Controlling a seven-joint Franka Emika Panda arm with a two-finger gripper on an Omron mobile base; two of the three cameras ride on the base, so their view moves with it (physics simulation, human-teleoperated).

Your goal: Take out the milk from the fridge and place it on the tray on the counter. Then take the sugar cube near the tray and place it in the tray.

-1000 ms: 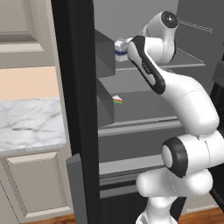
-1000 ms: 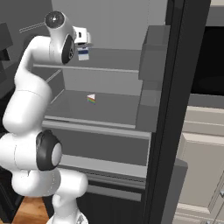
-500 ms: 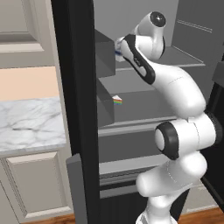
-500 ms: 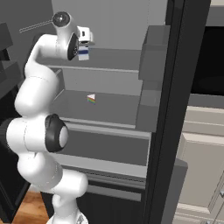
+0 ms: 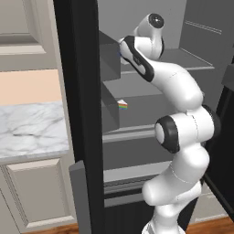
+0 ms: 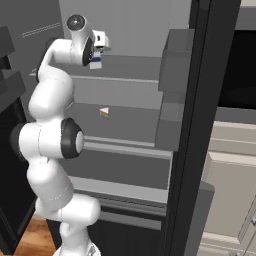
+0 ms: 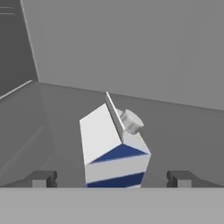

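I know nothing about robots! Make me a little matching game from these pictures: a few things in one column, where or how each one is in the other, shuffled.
Things:
1. milk
2. rainbow-striped wedge
3. gripper
4. counter

Places or states:
A. outside the fridge, left of its black frame
B. jaws wide apart
C. upper shelf, between the two finger tips
D. the shelf below the milk's

Pairs: 1-C, 2-D, 3-B, 4-A

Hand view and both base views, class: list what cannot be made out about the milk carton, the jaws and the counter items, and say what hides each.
- Small white gable-top milk carton with blue bands: its base is cut off at the bottom of the hand view; in the left base view the white arm covers nearly all of it.
- Jaws: the dark fingertips can be seen not to touch the carton.
- White marble counter: cut off by the left base view's edge.
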